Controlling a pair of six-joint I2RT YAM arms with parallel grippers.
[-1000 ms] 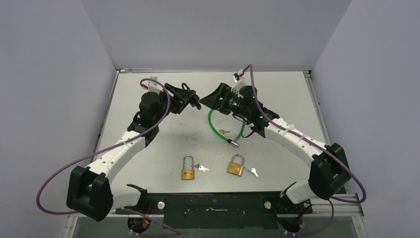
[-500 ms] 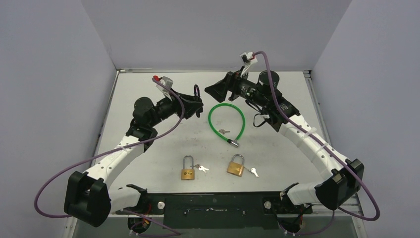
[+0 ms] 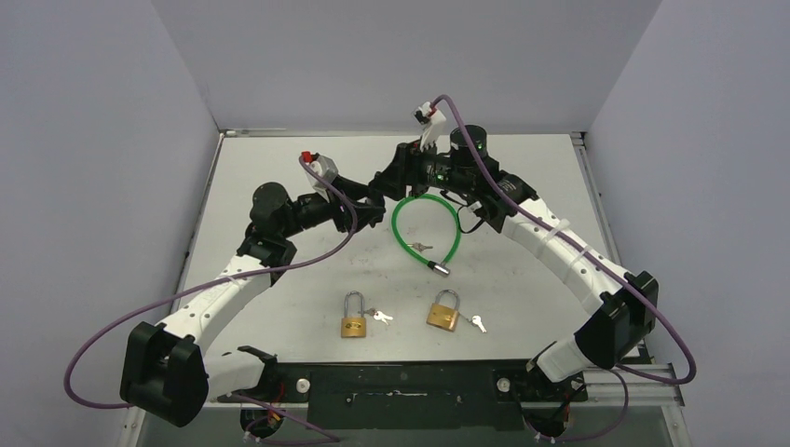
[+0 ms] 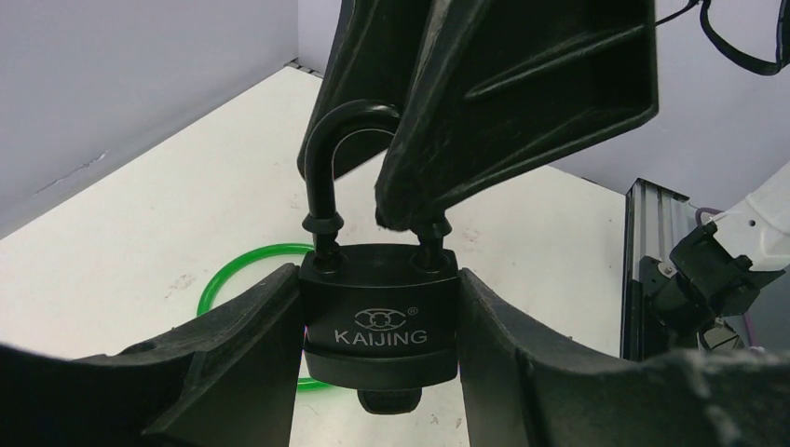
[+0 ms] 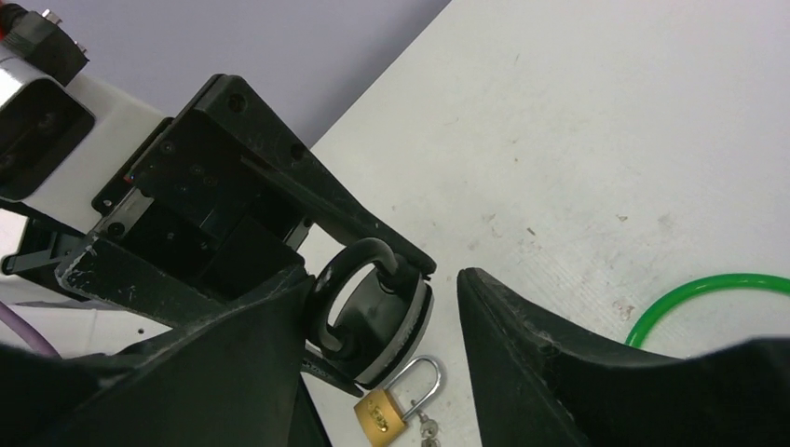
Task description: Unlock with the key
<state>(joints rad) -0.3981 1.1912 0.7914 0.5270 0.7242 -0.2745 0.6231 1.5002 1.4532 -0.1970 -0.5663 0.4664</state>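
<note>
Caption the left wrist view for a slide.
Left fingers clamp a black KAIJING padlock; right fingers straddle its shackle.

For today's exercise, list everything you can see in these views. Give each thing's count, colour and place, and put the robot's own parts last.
table: one, white, under everything.
black padlock: one, black, held in the left pincer.
cable lock: one, green, looped on the table's middle.
brass padlocks: two, gold, side by side on the table near the arm bases.
keys: three, silver, one inside the cable loop and one just right of each brass padlock.
arms: two, white and black, reaching in from the near edge.
left pincer: one, black, shut on the padlock's body.
right pincer: one, black, open, at the padlock's shackle.
</note>
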